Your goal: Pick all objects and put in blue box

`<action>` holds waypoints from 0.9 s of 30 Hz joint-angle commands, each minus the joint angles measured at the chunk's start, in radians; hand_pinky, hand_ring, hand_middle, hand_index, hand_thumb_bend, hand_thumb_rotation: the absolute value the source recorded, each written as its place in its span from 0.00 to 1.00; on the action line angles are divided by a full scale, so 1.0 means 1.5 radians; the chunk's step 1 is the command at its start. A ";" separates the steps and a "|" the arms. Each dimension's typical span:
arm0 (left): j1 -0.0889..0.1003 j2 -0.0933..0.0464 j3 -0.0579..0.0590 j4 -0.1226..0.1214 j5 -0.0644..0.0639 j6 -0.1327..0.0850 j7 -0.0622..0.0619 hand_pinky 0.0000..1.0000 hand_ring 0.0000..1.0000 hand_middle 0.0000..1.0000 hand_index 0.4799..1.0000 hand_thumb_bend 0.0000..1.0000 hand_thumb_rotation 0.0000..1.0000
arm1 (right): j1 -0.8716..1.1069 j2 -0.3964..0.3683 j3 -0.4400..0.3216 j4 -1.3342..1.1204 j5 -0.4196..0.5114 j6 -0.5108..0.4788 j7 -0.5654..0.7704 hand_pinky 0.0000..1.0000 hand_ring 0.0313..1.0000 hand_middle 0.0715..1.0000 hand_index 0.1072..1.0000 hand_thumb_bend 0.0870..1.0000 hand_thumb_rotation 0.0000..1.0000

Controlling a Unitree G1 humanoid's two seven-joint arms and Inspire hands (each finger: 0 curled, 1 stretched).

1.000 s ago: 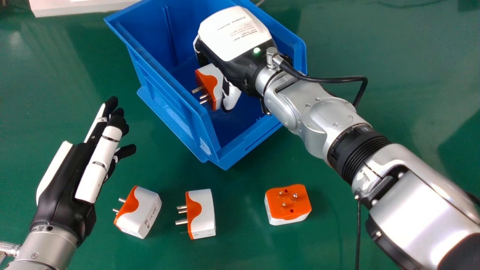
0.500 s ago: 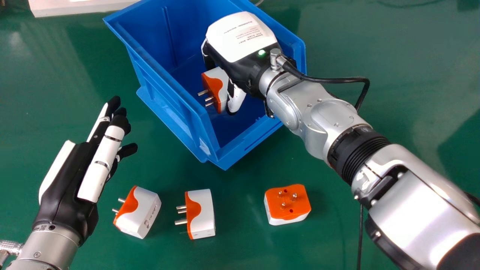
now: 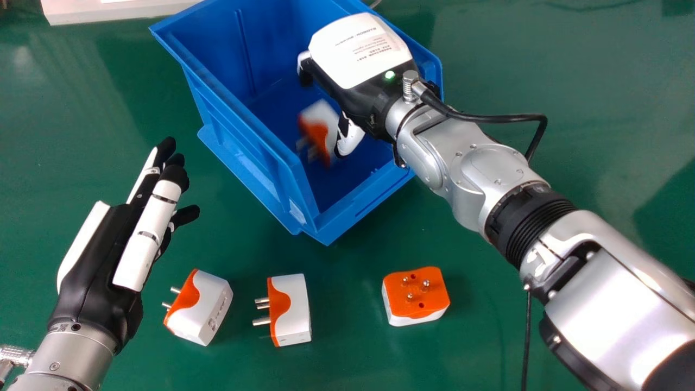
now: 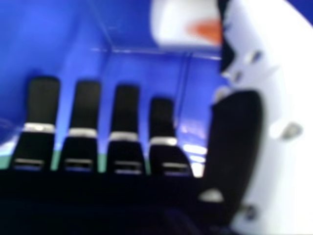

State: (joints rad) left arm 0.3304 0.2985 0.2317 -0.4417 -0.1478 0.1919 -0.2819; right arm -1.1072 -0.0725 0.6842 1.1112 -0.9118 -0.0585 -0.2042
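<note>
- Plug adapter (image 3: 317, 131): inside the blue box (image 3: 250, 122), blurred, prongs toward the left wall. Probably in release, low between the walls for a short, contained drop.
- Right hand (image 3: 361, 51): over the box, back of the palm upward, opening presumably turned inward to guide the drop. Fingers (image 4: 87, 105) apart from the thumb and clamped on nothing; contact between adapter and thumb: cannot tell.
- Right forearm (image 3: 478, 168): across the box's near right corner, probably high enough to clear the rim. Before withdrawal, confirm full separation; risk of dragging the adapter against the wall.
- Near edge of the bench (image 3: 347, 361), this side of the box: left adapter (image 3: 201, 307) and middle adapter (image 3: 290, 309), prongs toward the left edge; right adapter (image 3: 417, 296), prongs up. Well spaced, so likely graspable singly, by the smooth bodies.
- Left hand (image 3: 92, 271): toward the bench's left edge, idle, fingers extended and empty, likely parked clear of the right arm's path.
</note>
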 commanded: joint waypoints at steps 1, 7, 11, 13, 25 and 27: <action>-0.004 0.006 0.002 -0.005 0.005 -0.009 0.001 0.91 0.98 1.00 1.00 0.43 1.00 | -0.006 -0.010 0.002 -0.013 -0.002 0.001 -0.023 0.80 0.96 0.98 0.95 0.54 0.02; -0.009 0.007 0.002 -0.001 0.007 -0.008 0.001 0.91 0.98 1.00 1.00 0.43 1.00 | -0.002 -0.014 0.001 -0.025 0.002 0.009 -0.024 0.82 0.97 1.00 0.97 0.51 0.01; -0.018 0.009 0.005 0.014 0.007 -0.012 -0.001 0.91 0.98 1.00 1.00 0.43 1.00 | 0.000 -0.022 -0.012 -0.049 0.013 0.009 -0.019 0.83 0.98 1.00 0.97 0.50 0.00; -0.022 0.010 0.006 0.020 0.007 -0.014 -0.003 0.91 0.98 1.00 1.00 0.43 1.00 | 0.008 -0.033 -0.023 -0.076 0.021 0.007 -0.016 0.84 0.98 1.00 0.97 0.49 0.00; -0.040 0.021 0.024 0.045 -0.003 -0.011 -0.011 0.92 0.99 1.00 1.00 0.42 1.00 | 0.297 -0.146 -0.144 -0.628 0.036 0.066 0.036 0.84 0.96 1.00 0.96 0.44 0.00; -0.041 0.024 0.028 0.047 -0.003 -0.010 -0.012 0.92 0.99 1.00 1.00 0.42 1.00 | 0.375 -0.153 -0.163 -0.744 0.021 0.085 0.040 0.83 0.96 1.00 0.96 0.46 0.00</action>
State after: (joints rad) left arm 0.2820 0.3113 0.2486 -0.3619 -0.1396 0.1926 -0.2891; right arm -0.6649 -0.2694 0.5085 0.2689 -0.8647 0.0308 -0.1528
